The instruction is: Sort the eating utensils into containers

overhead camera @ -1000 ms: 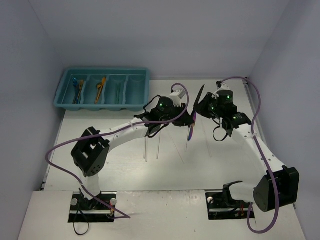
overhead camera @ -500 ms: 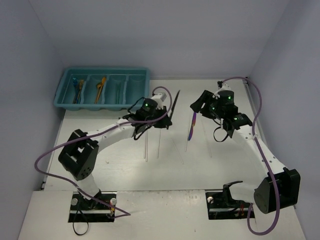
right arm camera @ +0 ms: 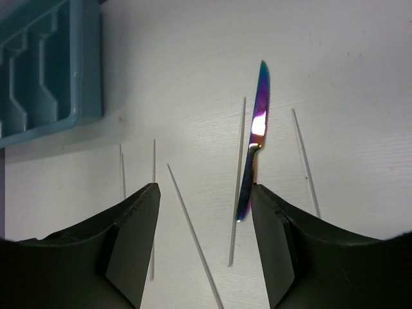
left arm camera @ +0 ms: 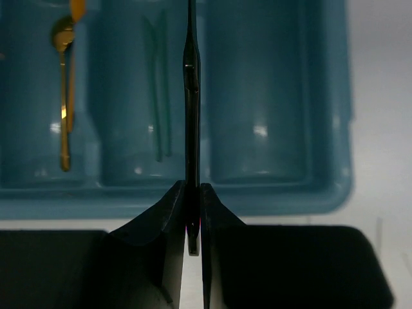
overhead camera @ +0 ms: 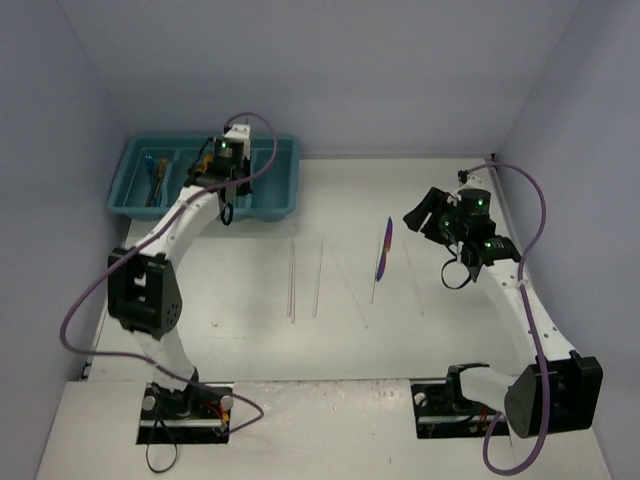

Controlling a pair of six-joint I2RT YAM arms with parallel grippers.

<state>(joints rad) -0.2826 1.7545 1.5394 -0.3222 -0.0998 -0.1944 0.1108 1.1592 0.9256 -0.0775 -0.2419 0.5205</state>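
Black utensil pinched over the teal tray; purple knife waits on the table.

The left gripper (left arm camera: 193, 193) is clamped on a thin black utensil (left arm camera: 192, 129), seen edge-on, which hangs above the tray (left arm camera: 290, 199) in line with the ridge between two compartments. A gold spoon (left arm camera: 63, 96) lies in another compartment. Let go here, the utensil would likely straddle that ridge or tip into the wrong slot. Well off to the tray's right, the right gripper (right arm camera: 205, 190) hangs with jaws spread over a purple knife (right arm camera: 256, 141) among pale sticks (right arm camera: 238, 180). Closing there might catch the stick just beside the handle.
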